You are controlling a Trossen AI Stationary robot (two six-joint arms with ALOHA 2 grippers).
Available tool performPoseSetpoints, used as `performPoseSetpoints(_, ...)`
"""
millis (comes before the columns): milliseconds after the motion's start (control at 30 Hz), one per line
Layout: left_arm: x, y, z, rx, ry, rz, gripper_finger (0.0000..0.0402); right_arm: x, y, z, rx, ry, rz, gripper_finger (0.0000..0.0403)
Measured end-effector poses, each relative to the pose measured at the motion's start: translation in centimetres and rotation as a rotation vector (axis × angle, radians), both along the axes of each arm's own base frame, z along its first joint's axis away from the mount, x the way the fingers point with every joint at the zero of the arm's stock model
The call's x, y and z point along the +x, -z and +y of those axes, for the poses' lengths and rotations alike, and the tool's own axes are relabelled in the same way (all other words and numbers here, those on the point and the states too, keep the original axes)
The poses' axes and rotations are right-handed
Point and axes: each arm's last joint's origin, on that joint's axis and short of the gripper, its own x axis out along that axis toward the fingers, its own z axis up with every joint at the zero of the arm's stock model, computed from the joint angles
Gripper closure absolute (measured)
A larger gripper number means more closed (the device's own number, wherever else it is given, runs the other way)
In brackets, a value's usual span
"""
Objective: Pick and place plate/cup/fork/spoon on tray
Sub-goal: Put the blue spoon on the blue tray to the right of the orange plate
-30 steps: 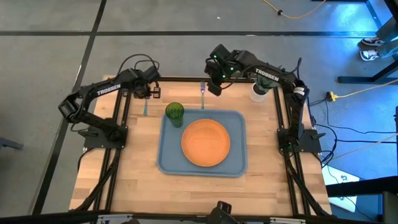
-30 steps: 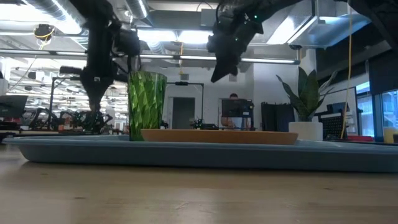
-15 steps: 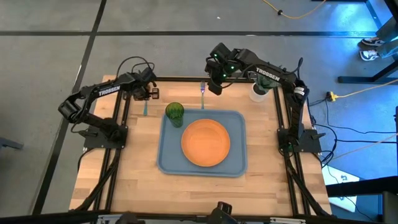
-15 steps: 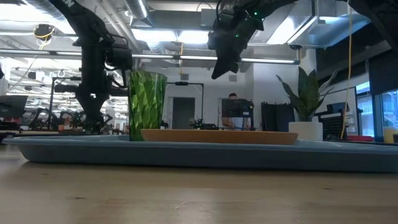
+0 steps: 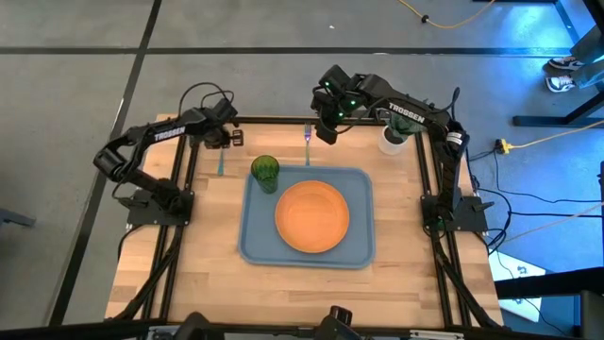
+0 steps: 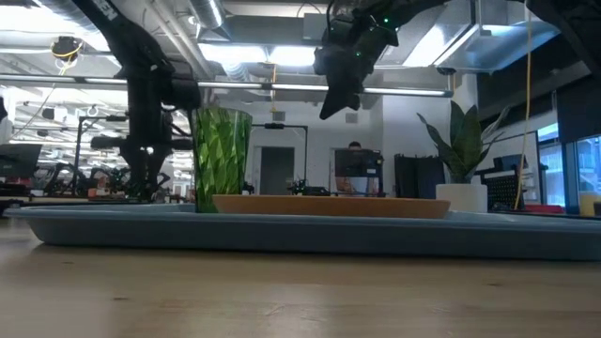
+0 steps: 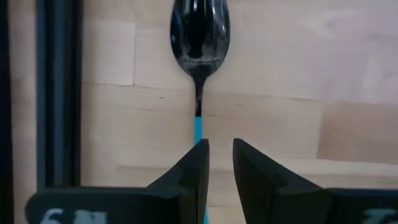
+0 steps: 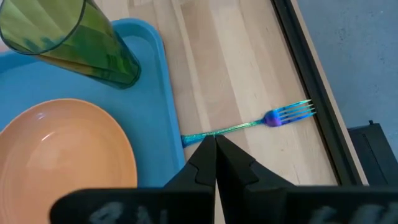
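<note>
Pale wooden desk [image 5: 208, 255] with a smooth grain; matt blue-grey plastic tray [image 5: 257, 241]; glossy dark spoon [image 7: 199, 37] bowl; translucent faceted green cup [image 6: 222, 158].

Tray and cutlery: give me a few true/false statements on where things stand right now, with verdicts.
1. The plate lies on the tray. True.
2. The cup stands on bare wood beside the tray. False: it stands upright on the tray, in a far corner, next to the plate.
3. The spoon lies on the table, not on the tray. True: the left wrist view shows it flat on wood, with the left tool open over its handle.
4. The fork rests on the plate. False: it lies on the wood by the tray's far edge.
5. The right tool holds the fork. False: it is shut and empty, above the fork.
</note>
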Motion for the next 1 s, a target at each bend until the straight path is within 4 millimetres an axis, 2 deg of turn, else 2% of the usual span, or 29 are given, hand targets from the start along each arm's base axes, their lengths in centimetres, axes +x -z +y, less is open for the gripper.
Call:
performPoseSetpoints(367,0.5,3.7,1.1,-0.089,0.004,0.133,0.0336,0.0,0.0,0.0,-0.012,0.008,0.006,0.04)
performPoseSetpoints(1000,1.0,4.1,1.6,-0.038,0.006,0.124,0.0336,-0.1,0.1,-0.1,-0.035,0.026,0.027,0.0399)
